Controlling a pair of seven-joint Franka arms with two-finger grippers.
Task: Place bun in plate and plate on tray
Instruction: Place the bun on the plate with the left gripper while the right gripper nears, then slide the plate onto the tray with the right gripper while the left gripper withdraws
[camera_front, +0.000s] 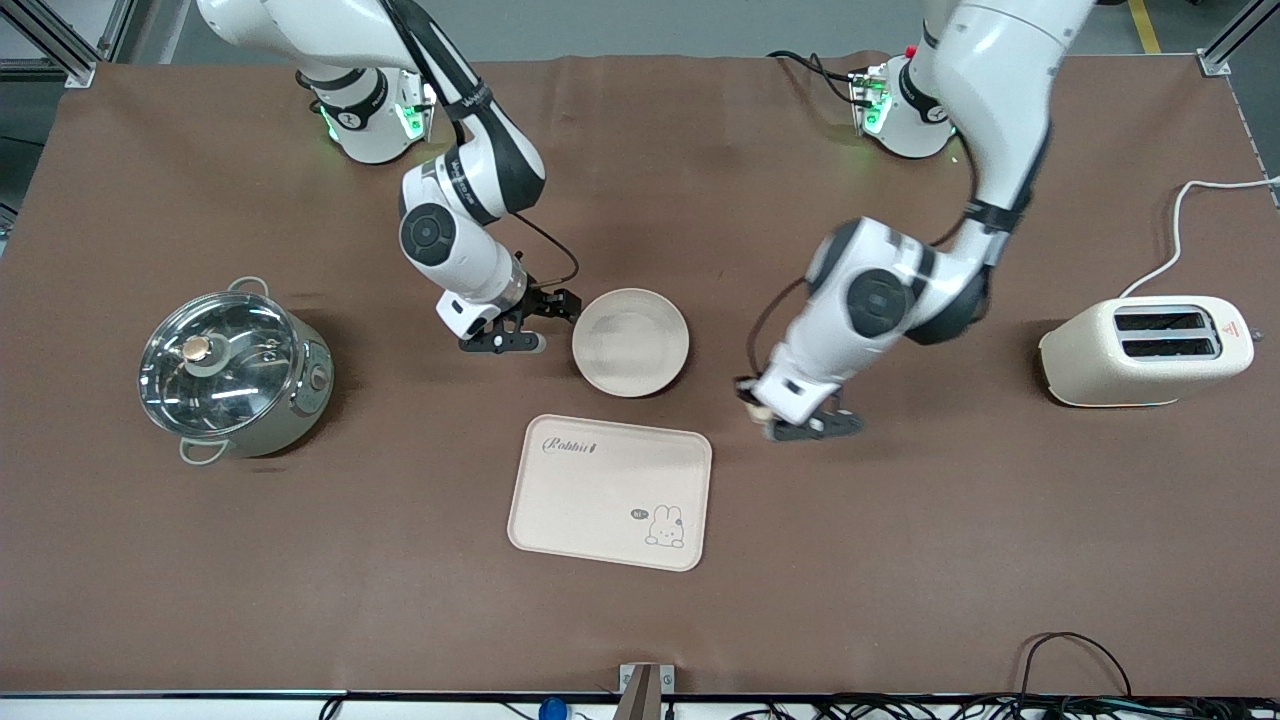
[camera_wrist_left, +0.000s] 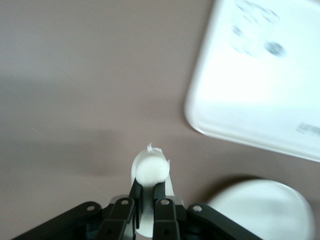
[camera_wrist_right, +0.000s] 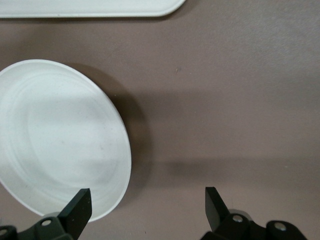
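The round cream plate (camera_front: 630, 341) lies on the brown cloth, and the cream tray (camera_front: 610, 491) with "Rabbit" lettering lies nearer to the front camera than it. My left gripper (camera_front: 765, 415) is shut on the small pale bun (camera_front: 752, 407) over bare cloth beside the tray's corner, toward the left arm's end. In the left wrist view the bun (camera_wrist_left: 151, 167) sits between the fingertips of the left gripper (camera_wrist_left: 148, 186), with the tray (camera_wrist_left: 260, 85) and plate (camera_wrist_left: 265, 210) close by. My right gripper (camera_front: 560, 324) is open and empty beside the plate's rim; in its wrist view the right gripper (camera_wrist_right: 146, 192) has one finger over the plate (camera_wrist_right: 60, 140).
A steel pot with a glass lid (camera_front: 232, 372) stands toward the right arm's end. A cream toaster (camera_front: 1147, 350) with a white cable stands toward the left arm's end. The tray's edge (camera_wrist_right: 90, 7) shows in the right wrist view.
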